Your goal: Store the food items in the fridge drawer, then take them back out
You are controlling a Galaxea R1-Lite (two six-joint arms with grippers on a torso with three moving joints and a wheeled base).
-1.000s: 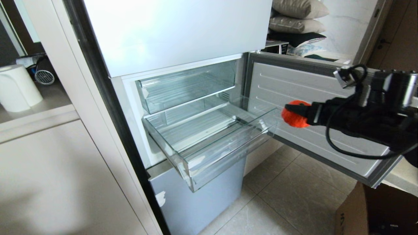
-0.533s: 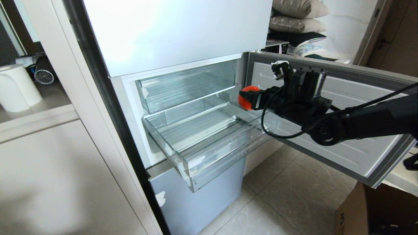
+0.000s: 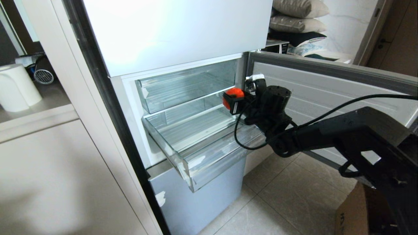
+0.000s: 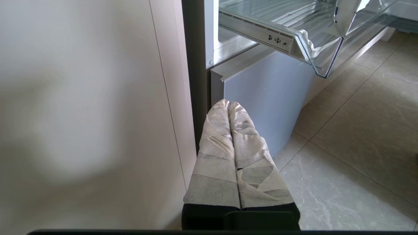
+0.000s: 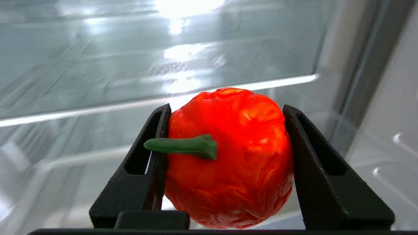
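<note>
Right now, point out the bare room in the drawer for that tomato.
The fridge drawer has a bare ribbed floor from its front lip to the back. The only crowding is over its rear right corner, where the right gripper holds the tomato.

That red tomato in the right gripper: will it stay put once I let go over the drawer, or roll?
The tomato looks rounded with no flat base, so it will probably roll a little on the fridge drawer. Its skin looks wrinkled where the right gripper clamps it, suggesting a soft, light piece unlikely to break. The thin green stem may snag.
</note>
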